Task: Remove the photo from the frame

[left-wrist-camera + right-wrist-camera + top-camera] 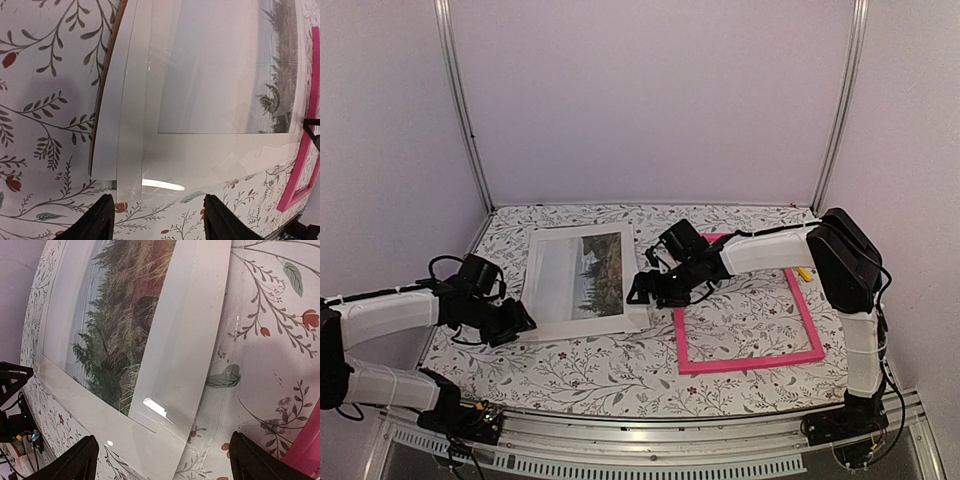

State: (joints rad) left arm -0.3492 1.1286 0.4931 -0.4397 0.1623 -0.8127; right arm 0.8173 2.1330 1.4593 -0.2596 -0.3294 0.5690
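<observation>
From above, the photo lies flat on the floral table, outside the pink frame and just left of it. The left gripper is at its near-left corner and the right gripper at its right edge. In the left wrist view, the fingers are spread with nothing between them, the photo's corner just ahead. In the right wrist view, the fingers stand wide apart over the photo's border.

On the tabletop, left of centre: the photo. Just right of it, lying flat: the frame. At the photo's near left corner: the left tool. Between photo and frame: the right tool.
</observation>
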